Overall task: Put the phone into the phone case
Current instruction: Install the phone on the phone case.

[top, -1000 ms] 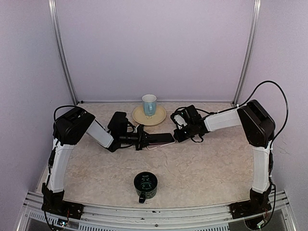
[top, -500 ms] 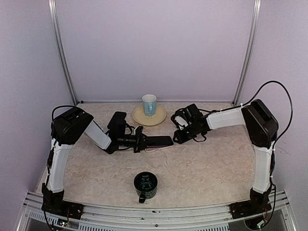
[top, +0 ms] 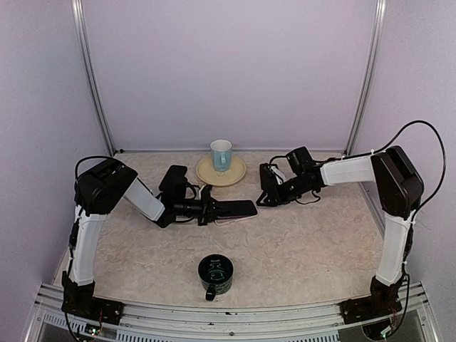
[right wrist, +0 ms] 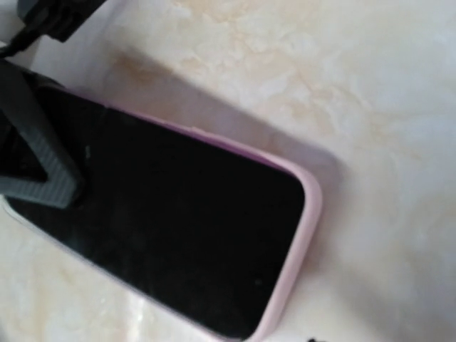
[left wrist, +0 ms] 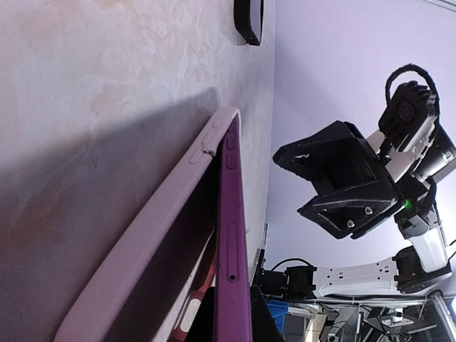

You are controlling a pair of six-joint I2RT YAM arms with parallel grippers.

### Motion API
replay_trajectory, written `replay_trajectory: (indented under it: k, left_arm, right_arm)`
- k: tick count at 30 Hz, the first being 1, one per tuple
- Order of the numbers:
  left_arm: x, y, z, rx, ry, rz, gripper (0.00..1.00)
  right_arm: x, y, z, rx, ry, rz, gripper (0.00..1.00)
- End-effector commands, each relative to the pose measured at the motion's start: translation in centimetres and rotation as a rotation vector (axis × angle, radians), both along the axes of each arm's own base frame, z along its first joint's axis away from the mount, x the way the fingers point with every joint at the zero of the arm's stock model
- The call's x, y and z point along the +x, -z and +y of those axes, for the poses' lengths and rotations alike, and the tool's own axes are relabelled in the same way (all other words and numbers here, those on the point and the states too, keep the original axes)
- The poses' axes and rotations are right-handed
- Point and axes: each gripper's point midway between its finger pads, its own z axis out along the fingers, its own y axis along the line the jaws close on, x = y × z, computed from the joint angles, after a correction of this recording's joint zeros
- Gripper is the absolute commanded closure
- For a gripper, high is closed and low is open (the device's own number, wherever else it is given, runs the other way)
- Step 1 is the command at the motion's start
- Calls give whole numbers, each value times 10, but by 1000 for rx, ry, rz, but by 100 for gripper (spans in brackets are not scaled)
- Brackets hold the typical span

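The phone (top: 236,208), black-screened with a purple edge (left wrist: 232,271), lies over the pale pink phone case (top: 229,220). My left gripper (top: 206,209) is shut on the phone's left end, dark fingers on both sides of the purple edge (left wrist: 231,324). In the left wrist view that held side stands raised off the case (left wrist: 153,235). In the right wrist view the phone's far corner (right wrist: 171,235) sits inside the pink rim (right wrist: 303,235). My right gripper (top: 263,191) hangs open just right of the phone, touching nothing; its spread jaws also show from the left wrist (left wrist: 340,182).
A light blue cup (top: 221,152) stands on a beige plate (top: 238,172) at the back centre. A dark green mug (top: 215,274) sits near the front edge. Metal frame posts (top: 95,92) rise at the back corners.
My right gripper has opened and drawn back to the right, away from the phone's right end. The left gripper and the phone have shifted only slightly.
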Motion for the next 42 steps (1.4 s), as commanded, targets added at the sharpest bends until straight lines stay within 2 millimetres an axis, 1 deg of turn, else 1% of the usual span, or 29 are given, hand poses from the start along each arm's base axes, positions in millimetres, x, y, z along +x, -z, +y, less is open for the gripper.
replay_trajectory:
  k: [1,6,15,21,28,37,42]
  left_arm:
    - [4,-38,-2,-54,9,-125,100]
    - [2,-55,-4,-96,24,-170,100]
    - [-4,-76,-5,-149,44,-198,100]
    - [-11,-85,-8,-166,70,-216,100]
    - [-17,-93,-11,-178,94,-240,100]
    - [-23,-108,-14,-204,117,-289,100]
    - [-25,-111,-16,-208,126,-300,100]
  right_arm:
    - [-10,-23,5,142,-43,56,53]
    - [-10,-25,6,183,-50,82,51]
    - [-8,-29,8,209,-52,93,49]
    - [-4,-25,9,231,-46,124,49]
    - [-5,-34,14,294,-72,156,48]
    - [-3,-33,14,317,-71,187,46]
    - [1,-37,12,324,-54,179,46]
